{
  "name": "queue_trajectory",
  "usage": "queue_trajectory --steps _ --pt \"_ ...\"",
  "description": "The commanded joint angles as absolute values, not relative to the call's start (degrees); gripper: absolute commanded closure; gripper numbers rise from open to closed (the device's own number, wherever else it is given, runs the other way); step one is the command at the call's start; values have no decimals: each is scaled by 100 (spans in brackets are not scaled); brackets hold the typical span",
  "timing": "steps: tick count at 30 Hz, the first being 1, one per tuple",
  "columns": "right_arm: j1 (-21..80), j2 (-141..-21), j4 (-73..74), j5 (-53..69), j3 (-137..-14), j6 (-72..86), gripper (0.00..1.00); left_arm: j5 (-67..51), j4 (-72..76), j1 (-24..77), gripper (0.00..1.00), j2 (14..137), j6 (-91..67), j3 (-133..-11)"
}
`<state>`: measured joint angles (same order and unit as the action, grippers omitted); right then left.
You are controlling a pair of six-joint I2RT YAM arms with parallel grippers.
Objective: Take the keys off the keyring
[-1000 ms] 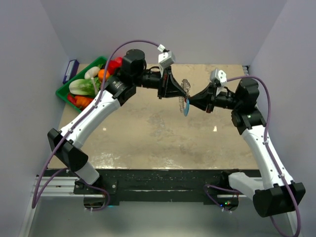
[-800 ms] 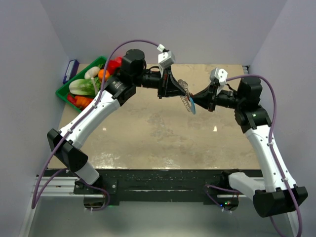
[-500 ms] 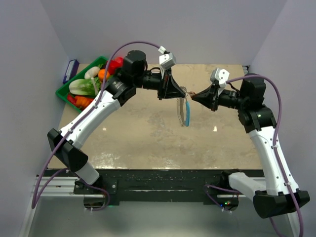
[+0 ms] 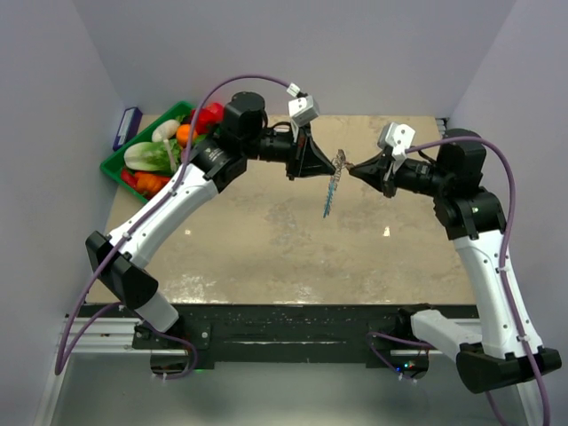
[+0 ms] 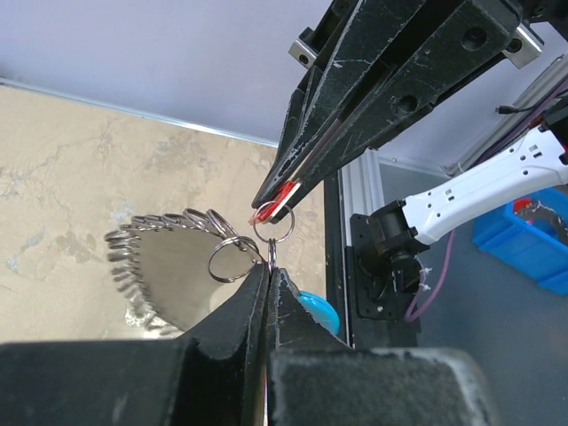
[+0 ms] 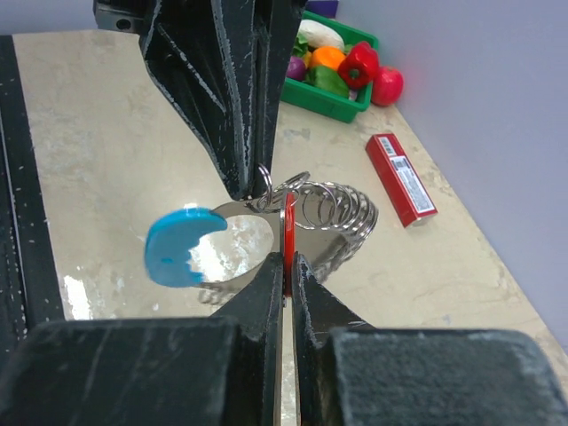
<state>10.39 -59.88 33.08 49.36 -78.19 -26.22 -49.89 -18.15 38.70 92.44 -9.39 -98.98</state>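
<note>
- Well, at the 10 o'clock corner of the table (image 4: pixel 266 257) in the top view, we see a green tray (image 4: pixel 176 110) heaped with toy vegetables. A small purple box (image 4: pixel 127 127) stands just beyond it, toward 11 o'clock.
- From that side the left arm reaches toward 3 o'clock. The left gripper (image 4: pixel 332 165) is raised over the far half of the table, with its jaws pressed together.
- Its wrist camera shows us those jaws clamped on a small wire loop of the keyring (image 4: pixel 331 189), which is held clear of the table top.
- From that pinch the keyring hangs toward 7 o'clock in the top view, as a thin, slightly slanted strip.
- At 9 o'clock of the pinch in the left wrist view, a coil curves round as a close row of silvery wire loops.
- We see a bright blue tag (image 6: pixel 177 244) at 9 o'clock of the right gripper's tips in its own wrist view.
- At 3 o'clock of the left gripper in the top view, the right gripper (image 4: pixel 352 168) points toward 9 o'clock, tip to tip with the left one.
- Its jaws are closed on the red-tipped key (image 6: pixel 288 232), which stands upright between them and is linked to a small ring.
- Farther toward 2 o'clock in that right wrist view, a long red box (image 6: pixel 401 177) lies flat on the table near the wall.
</note>
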Motion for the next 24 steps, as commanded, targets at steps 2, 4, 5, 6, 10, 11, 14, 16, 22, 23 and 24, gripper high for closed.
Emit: queue_trajectory --steps 2,4,5,6,10,11,14,16,22,23,24 --pt "1142 -6082 3138 4579 -8121 -2804 99 -4720 -2012 4069 100 9255 -660 -10019" --pt "1177 -6100 3112 4570 -8121 -2786 99 -4632 -2074 4157 100 9290 -607 -10081" --pt "1221 -6100 3111 4562 -8130 -2777 98 -4580 -2126 4183 100 9299 -580 -10098" --pt "1256 -6117 3094 4509 -8130 -2751 98 -4527 -2153 4236 100 9325 -528 -10116" --pt "1493 -6179 3120 4333 -8200 -2760 98 -4237 -2285 4324 100 9387 -396 -10204" --pt "1529 -6179 3120 4307 -8209 -2760 98 -4228 -2303 4333 100 9395 -378 -10213" --pt "1643 -6214 3155 4166 -8270 -2777 98 -4069 -2382 4394 100 9413 -290 -10274" --pt "1670 -6231 3173 4131 -8314 -2786 97 -3947 -2399 4430 100 9413 -273 -10274" --pt "1898 -6258 3488 3859 -8525 -2979 93 -3578 -2496 4500 100 9387 -176 -10301" --pt "1925 -6249 3524 3789 -8517 -3006 93 -3525 -2496 4500 100 9387 -176 -10309" --pt "1942 -6240 3533 3753 -8490 -3032 93 -3490 -2496 4500 100 9378 -176 -10318"
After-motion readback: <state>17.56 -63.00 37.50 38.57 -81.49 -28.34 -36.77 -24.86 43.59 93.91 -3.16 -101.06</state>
